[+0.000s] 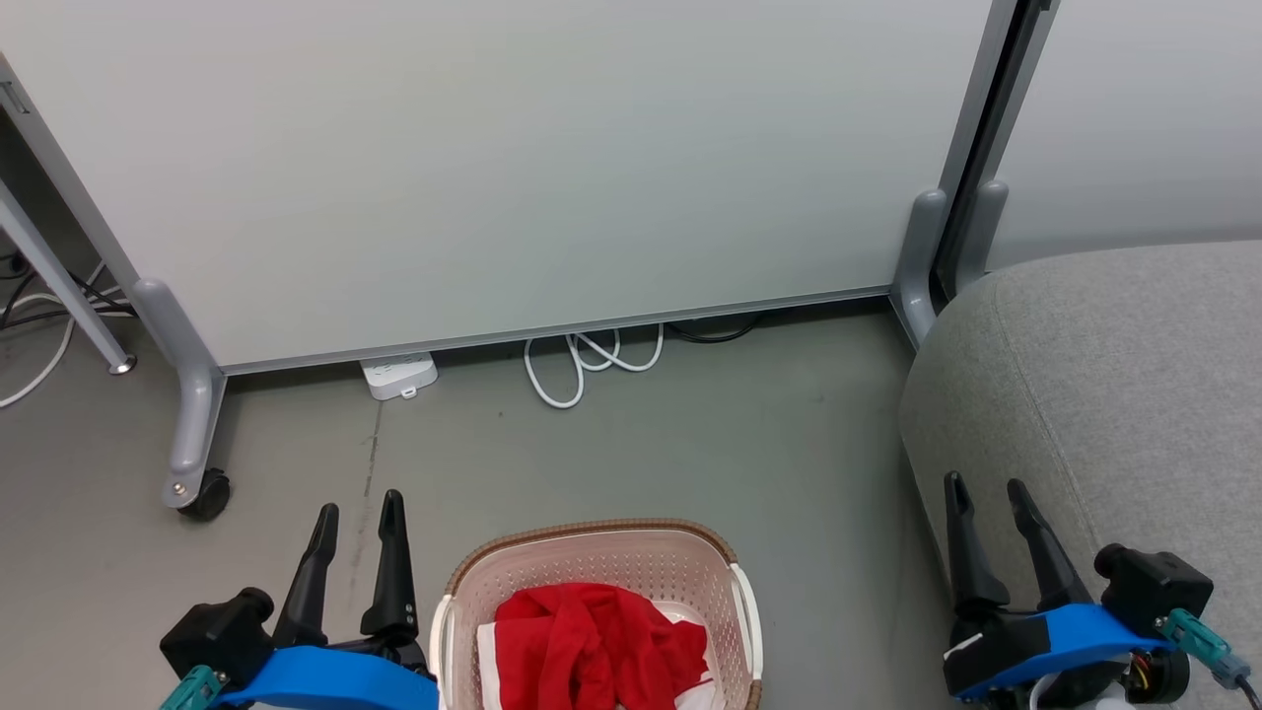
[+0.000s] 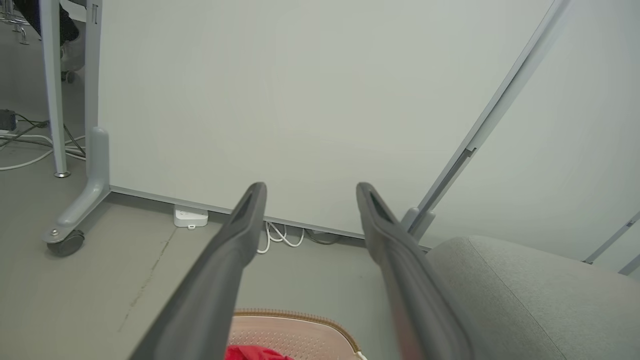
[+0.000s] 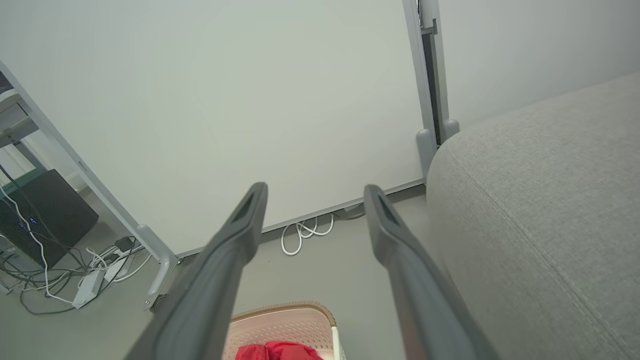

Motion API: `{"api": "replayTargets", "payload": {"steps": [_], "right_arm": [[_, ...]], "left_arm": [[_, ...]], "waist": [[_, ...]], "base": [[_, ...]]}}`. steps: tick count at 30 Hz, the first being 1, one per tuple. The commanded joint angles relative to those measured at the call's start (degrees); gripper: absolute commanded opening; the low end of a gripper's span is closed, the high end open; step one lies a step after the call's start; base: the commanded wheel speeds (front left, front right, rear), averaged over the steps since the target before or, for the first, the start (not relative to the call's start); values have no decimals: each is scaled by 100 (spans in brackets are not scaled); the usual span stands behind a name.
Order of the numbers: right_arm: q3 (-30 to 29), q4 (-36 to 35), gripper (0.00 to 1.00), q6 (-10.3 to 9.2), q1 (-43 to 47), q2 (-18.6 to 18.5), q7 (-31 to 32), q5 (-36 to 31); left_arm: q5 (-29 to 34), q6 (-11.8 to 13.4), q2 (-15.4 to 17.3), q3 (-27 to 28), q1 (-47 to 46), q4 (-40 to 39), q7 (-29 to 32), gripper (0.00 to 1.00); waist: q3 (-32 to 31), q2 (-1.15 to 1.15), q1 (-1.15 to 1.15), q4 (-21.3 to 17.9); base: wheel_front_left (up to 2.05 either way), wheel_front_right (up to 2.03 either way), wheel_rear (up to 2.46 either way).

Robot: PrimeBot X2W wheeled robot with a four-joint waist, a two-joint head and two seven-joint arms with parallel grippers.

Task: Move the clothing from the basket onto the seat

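The cream-pink basket with a brown rim stands on the floor at the bottom centre of the head view. Crumpled red clothing with white parts lies inside it. The grey seat fills the right side. My left gripper hovers open just left of the basket, holding nothing. My right gripper is open over the seat's front left edge, also holding nothing. The left wrist view catches the basket rim, a bit of clothing and the seat. The right wrist view has the basket, clothing and seat.
A pale partition panel on grey wheeled feet closes off the back. A white power strip and looped white cable lie at its base. More cables and a dark box sit at the far left. Grey floor lies between basket and panel.
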Motion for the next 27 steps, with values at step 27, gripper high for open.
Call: {"api": "replayTargets", "payload": {"steps": [27], "right_arm": [[73, -28, 100, -1, -67, -39, -305, -1128]], "left_arm": [[1080, 133, 45, -214, -130, 156, -336, 100]], "waist": [[-24, 0, 0, 74]], "base": [[0, 0, 0]]}}
